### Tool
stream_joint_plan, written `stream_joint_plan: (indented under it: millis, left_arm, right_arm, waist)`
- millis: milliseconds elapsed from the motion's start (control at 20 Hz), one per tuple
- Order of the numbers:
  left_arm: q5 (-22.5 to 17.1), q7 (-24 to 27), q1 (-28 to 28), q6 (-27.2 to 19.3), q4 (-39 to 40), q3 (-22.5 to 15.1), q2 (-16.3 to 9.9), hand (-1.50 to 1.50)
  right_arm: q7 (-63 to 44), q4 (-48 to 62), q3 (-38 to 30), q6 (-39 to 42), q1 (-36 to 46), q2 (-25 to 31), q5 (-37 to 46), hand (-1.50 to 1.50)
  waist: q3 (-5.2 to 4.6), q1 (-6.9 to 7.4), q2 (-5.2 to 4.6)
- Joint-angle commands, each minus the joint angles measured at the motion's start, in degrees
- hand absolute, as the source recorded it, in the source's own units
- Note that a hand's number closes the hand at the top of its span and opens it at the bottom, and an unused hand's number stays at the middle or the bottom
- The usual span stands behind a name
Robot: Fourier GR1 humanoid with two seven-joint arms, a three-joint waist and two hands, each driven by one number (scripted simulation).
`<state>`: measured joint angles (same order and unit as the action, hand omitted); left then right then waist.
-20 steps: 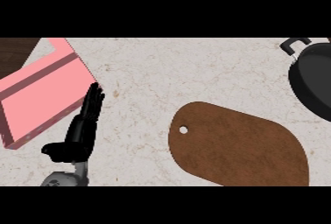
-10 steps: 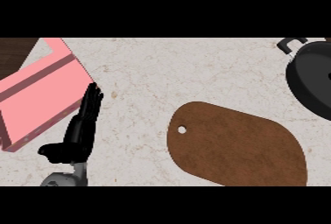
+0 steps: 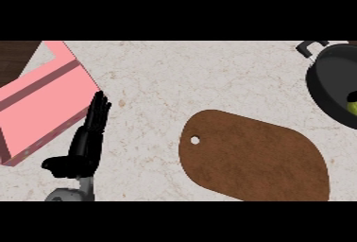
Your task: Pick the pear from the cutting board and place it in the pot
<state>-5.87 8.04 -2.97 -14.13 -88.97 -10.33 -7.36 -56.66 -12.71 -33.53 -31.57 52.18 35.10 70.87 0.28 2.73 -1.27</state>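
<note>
Pale stone counter: my left hand [image 3: 89, 137] rests open, fingers straight, beside a pink tray [image 3: 42, 101]. My right hand is out of view. On the far right, a green sliver, likely the pear [image 3: 352, 105], lies in the pot [image 3: 327, 80]; the cutting board [image 3: 254, 158] is bare.

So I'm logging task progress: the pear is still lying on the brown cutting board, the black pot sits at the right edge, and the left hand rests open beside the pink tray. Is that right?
Not quite. The head view shows the cutting board bare; a yellow-green bit, likely the pear, shows inside the black pot at the right edge. The left hand does rest open beside the pink tray.
</note>
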Motion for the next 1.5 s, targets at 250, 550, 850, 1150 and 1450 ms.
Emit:
stream_joint_plan:
  millis: [250,550,850,1150,1450]
  left_arm:
    - [-0.7,0.5,1.3,0.8,0.0,1.4,-1.2,0.0]
    - [-0.2,1.7,1.7,0.0,0.4,1.2,0.4,0.0]
    - [-0.4,2.0,2.5,1.1,1.1,2.7,-0.4,0.0]
    - [1.0,0.0,5.0,0.5,-3.0,1.7,0.0,0.0]
    - [0.5,2.2,6.1,2.6,-1.5,3.5,0.1,0.0]
  right_arm:
    - [9.9,-13.6,-4.2,-28.7,-2.7,-3.0,-4.7,-1.5]
    - [16.0,-17.7,-9.0,-39.5,-7.6,-7.1,-11.6,-1.5]
    - [26.0,-26.4,-8.7,-39.3,-15.1,-9.8,-21.2,-1.5]
    - [25.9,-42.2,-5.2,-36.0,-24.9,-13.8,-24.3,-1.5]
    - [23.4,-53.6,-4.0,-35.1,-35.4,-17.7,-26.3,-1.5]
  waist:
    - [0.0,-1.19,0.64]
    - [-0.1,-1.71,0.81]
    - [-0.2,-2.72,1.26]
    - [-0.32,-3.29,1.62]
    - [-0.32,-2.98,1.43]
